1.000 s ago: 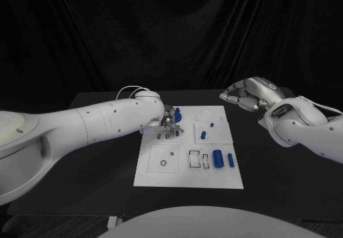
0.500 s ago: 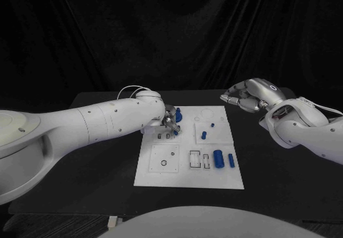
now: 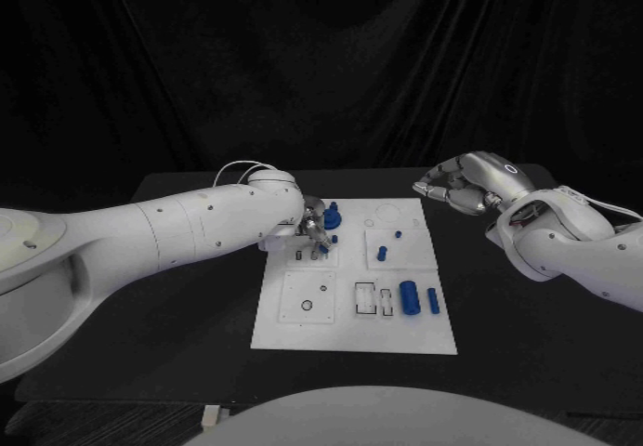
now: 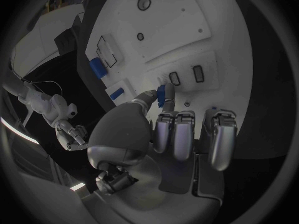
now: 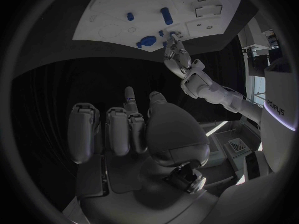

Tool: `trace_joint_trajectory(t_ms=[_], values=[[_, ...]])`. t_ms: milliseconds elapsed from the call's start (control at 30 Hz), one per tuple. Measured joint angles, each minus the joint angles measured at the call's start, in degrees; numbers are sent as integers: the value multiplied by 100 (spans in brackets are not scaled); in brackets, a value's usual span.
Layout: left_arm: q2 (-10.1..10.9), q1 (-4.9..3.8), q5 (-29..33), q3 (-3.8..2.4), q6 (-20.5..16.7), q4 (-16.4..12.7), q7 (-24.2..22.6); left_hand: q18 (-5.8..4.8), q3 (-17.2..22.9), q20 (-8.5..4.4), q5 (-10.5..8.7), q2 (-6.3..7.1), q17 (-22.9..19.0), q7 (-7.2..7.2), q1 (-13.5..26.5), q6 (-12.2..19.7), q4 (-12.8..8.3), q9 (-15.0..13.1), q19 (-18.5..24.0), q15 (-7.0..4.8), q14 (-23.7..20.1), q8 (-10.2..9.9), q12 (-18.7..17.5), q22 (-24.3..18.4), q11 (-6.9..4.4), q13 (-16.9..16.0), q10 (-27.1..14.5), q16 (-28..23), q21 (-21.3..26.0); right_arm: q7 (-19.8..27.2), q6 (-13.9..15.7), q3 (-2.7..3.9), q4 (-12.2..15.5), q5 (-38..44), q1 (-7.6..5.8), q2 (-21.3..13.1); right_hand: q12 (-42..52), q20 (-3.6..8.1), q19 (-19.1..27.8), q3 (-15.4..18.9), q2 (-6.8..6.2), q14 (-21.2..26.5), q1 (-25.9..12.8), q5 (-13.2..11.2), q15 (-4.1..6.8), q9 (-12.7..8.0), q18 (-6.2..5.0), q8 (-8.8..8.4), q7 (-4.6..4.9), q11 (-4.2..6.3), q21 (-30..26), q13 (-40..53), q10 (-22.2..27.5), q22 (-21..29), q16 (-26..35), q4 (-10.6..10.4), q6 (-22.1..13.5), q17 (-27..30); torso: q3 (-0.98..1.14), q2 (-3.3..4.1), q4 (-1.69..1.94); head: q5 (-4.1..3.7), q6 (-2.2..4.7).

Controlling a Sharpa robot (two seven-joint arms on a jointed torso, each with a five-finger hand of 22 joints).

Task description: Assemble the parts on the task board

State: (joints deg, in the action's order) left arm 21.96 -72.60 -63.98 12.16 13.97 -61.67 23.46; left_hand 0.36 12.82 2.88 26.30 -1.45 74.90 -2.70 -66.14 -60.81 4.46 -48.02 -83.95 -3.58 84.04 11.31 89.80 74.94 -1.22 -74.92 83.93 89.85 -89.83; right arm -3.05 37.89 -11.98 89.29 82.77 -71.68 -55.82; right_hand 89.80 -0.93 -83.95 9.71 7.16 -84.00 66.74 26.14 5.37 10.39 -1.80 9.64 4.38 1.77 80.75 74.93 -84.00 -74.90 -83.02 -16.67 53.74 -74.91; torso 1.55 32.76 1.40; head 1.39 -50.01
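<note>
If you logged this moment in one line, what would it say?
left hand: pinches small blue part over task board | right hand: curled, holds nothing, off the board | other parts: on board

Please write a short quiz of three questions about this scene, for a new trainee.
1. True or false: the left hand pinches a small blue part above the white board.
2. The right hand is: A) on the board, B) raised beside the board and holding nothing, C) gripping a blue part.
3. What colour is the table?

Key: 1 true; 2 B; 3 black.
</note>
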Motion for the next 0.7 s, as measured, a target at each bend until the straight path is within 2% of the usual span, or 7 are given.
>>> trace_joint_trajectory(t_ms=[33,100,133,300,433,567,700], values=[[30,0,0,1,-4,-24,-10,0,163,0,51,56,0,-1,9,-1,-79,-15,0,0,0,0,0,0,0,0,0,0,0,-1,-2,0,1,0,1,-4,0,0,0,0,0,0,0,0,0,0,0,0,0,0,0,0,0,0,0,0,0,0,0,0,0,3,0],[88,0,0,1,-27,-87,-39,0,242,0,74,136,0,3,-1,-23,-60,-57,0,0,0,0,0,0,-7,0,8,0,0,-2,-6,1,1,-1,2,-8,0,0,0,0,0,0,0,0,0,0,0,0,0,0,0,0,0,0,0,0,0,0,0,1,0,16,0],[136,0,0,1,-55,-144,-63,0,318,0,76,167,0,13,-13,-33,-122,-86,0,0,0,1,0,0,-21,0,21,0,0,-3,-7,1,1,-1,2,-10,0,0,0,0,0,0,0,0,0,0,0,0,0,0,0,0,0,0,0,0,0,0,0,1,0,23,0],[372,-8,-1,3,-225,-481,-156,0,361,-23,35,260,0,25,-25,-65,-80,-173,-20,-42,0,56,0,-1,-40,0,1,0,0,-4,-12,1,4,-1,3,-8,0,0,0,0,0,0,0,0,0,0,0,0,0,0,0,-1,0,0,0,0,0,15,0,2,-3,43,0],[560,-85,-1,5,-324,-750,-170,0,554,-42,-29,366,0,75,81,-135,-134,-198,0,-42,0,56,0,-1,-40,0,0,0,0,-5,-15,1,12,-2,4,-5,0,0,0,0,0,0,0,0,0,0,0,0,0,0,0,-1,0,-4,0,0,0,15,0,2,-2,43,0],[774,-189,-1,0,-391,-966,-116,0,616,-42,-36,362,0,66,116,-146,-145,-204,0,-42,0,56,0,-1,-40,1,0,0,0,-8,-20,1,29,-2,5,-11,0,0,0,0,0,0,0,0,0,0,0,0,0,0,-2,-1,0,-4,0,0,0,16,-1,2,-1,61,0],[942,-228,-1,-1,-443,-1100,-23,0,706,-42,-51,362,2,72,217,-156,-178,-207,0,-42,0,55,0,-1,-40,1,0,0,0,-14,-24,1,43,-2,5,-14,0,0,0,0,0,0,-1,0,0,1,0,0,0,0,-23,-1,0,-4,0,0,0,21,0,-1,2,69,0]])
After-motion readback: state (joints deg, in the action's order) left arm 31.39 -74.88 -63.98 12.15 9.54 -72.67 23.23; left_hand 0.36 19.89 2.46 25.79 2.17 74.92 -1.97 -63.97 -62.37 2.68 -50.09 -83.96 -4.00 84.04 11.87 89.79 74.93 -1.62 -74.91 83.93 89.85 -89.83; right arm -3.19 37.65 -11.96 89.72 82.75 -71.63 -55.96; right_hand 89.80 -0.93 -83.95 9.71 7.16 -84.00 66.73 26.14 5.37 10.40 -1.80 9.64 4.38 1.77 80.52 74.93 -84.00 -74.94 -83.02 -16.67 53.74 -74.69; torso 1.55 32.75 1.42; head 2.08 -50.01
